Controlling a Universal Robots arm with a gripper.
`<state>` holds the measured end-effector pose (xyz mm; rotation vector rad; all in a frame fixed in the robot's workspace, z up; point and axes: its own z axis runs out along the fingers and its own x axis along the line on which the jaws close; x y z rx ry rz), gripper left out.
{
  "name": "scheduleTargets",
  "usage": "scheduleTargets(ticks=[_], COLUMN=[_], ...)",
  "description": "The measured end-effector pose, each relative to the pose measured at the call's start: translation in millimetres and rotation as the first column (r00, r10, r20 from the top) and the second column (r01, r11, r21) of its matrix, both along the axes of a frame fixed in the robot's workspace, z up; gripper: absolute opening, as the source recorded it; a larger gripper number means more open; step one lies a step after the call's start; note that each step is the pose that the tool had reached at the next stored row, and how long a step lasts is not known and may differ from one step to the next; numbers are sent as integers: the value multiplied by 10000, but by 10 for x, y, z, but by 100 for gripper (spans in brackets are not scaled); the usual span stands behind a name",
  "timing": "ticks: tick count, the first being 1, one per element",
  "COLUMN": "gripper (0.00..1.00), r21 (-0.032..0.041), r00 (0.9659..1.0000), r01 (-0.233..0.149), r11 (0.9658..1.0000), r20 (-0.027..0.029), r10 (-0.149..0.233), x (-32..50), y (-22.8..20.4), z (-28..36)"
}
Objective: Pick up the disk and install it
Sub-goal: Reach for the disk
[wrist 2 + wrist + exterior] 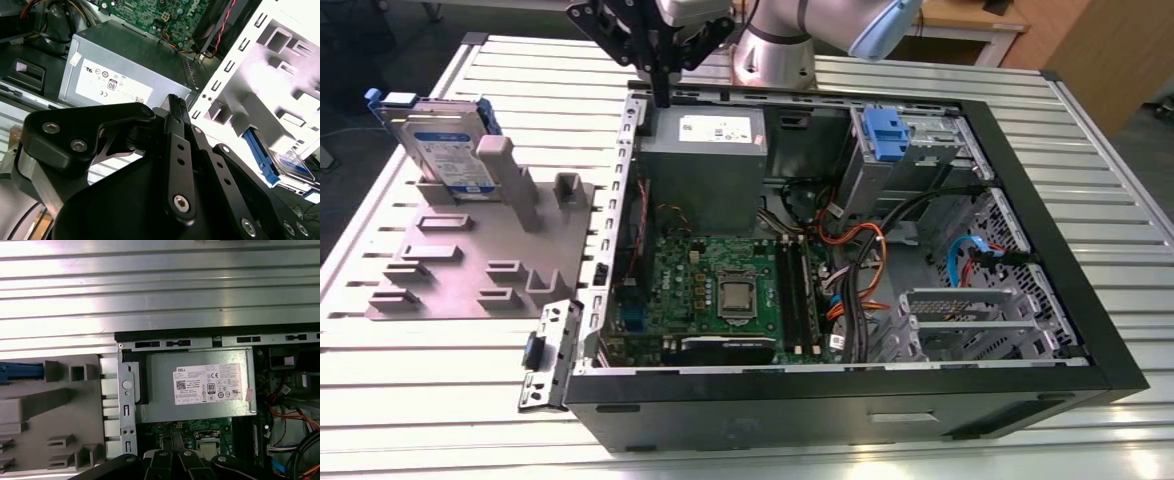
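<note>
Overhead, the gripper (663, 98), clenched on nothing, hangs at the computer case's (787, 410) wall beside the power supply (707, 150). The disk (447, 140) stands upright in a grey holder (467, 270) outside that wall.

An open computer case (854, 405) lies beside a grey fixture plate (467, 262) on a slatted table (400, 372).

Slatted metal table (427, 400): open computer case (854, 395) beside grey fixture plate (454, 255).
</note>
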<state>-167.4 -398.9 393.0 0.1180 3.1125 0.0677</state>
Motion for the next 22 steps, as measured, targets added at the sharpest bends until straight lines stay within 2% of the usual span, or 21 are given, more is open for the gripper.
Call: scheduleTargets(ticks=[22], gripper=[11], r21=[0], r00=[10000], r01=[0], r11=[10000], r20=[0], r10=[0], x=[-18], y=[0], z=[0])
